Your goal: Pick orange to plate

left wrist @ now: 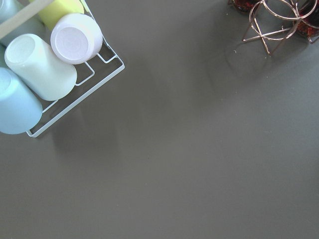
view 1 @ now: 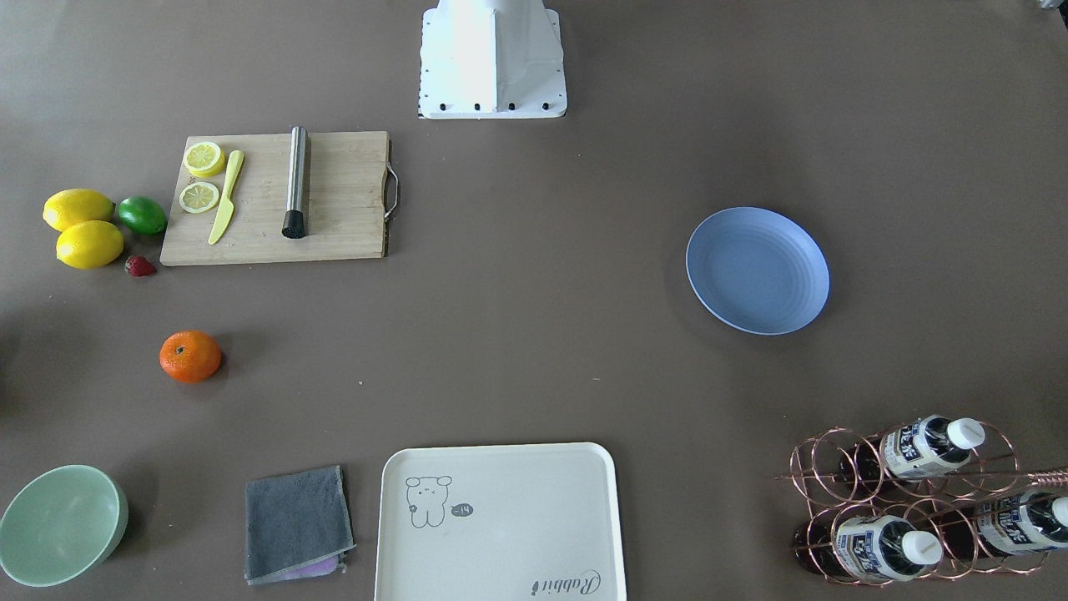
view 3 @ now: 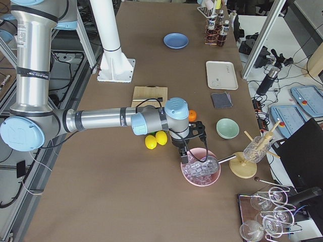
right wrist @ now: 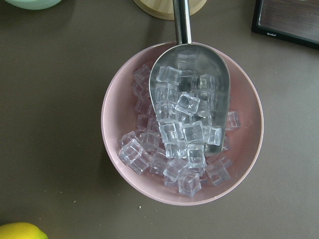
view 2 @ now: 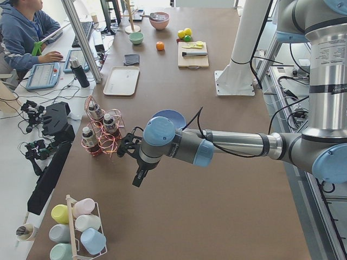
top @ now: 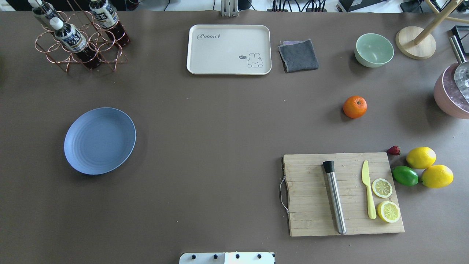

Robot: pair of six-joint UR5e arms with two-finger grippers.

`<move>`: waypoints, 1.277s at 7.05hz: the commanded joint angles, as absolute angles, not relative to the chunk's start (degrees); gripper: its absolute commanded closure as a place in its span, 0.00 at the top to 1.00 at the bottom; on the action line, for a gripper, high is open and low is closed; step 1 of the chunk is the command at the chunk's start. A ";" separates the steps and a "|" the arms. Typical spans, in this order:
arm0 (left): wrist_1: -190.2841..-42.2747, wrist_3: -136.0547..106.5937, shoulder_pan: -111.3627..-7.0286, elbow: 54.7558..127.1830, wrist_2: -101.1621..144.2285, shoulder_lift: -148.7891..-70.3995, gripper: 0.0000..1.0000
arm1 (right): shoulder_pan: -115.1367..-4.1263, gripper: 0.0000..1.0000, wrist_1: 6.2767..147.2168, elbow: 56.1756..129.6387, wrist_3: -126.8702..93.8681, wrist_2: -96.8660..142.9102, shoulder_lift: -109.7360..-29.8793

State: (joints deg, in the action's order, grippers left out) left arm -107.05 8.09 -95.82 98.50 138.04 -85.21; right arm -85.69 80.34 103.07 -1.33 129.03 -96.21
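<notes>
The orange [view 1: 190, 356] [top: 354, 106] rests alone on the brown table, between the green bowl and the cutting board. The periwinkle-blue plate [view 1: 758, 270] [top: 99, 140] lies bare on the opposite half of the table. My left gripper [view 2: 137, 180] hovers over the table's end beyond the plate [view 2: 172, 115], near the bottle rack. My right gripper [view 3: 187, 154] hangs over a pink bowl of ice, just past the orange [view 3: 192, 115]. Both grippers show only in the side views, and both are open.
A cutting board [top: 342, 193] holds a steel muddler, a yellow knife and lemon slices; two lemons [top: 428, 167], a lime and a strawberry lie beside it. A cream tray [top: 229, 49], grey cloth, green bowl [top: 373, 50], copper bottle rack [top: 78, 35], ice bowl [right wrist: 182, 122] and cup rack [left wrist: 47, 64] stand around.
</notes>
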 commanded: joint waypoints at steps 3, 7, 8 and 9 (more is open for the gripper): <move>-120.36 -16.70 -83.27 97.48 141.07 -83.68 0.98 | -77.99 1.00 74.29 103.71 -18.30 132.30 -93.52; -140.05 -47.49 -61.31 93.62 131.17 -84.72 0.98 | -68.82 1.00 65.48 103.80 -34.45 127.71 -92.72; -144.01 -52.07 -57.43 91.69 128.78 -85.94 0.98 | -68.82 1.00 65.48 103.71 -34.45 127.62 -92.72; -147.01 -54.90 -53.91 90.28 125.89 -87.35 0.98 | -68.82 1.00 65.48 103.80 -34.45 127.70 -92.72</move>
State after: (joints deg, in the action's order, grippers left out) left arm -142.53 -50.17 -58.81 92.26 129.50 -85.77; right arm -68.98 65.62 103.74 -34.24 127.72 -92.74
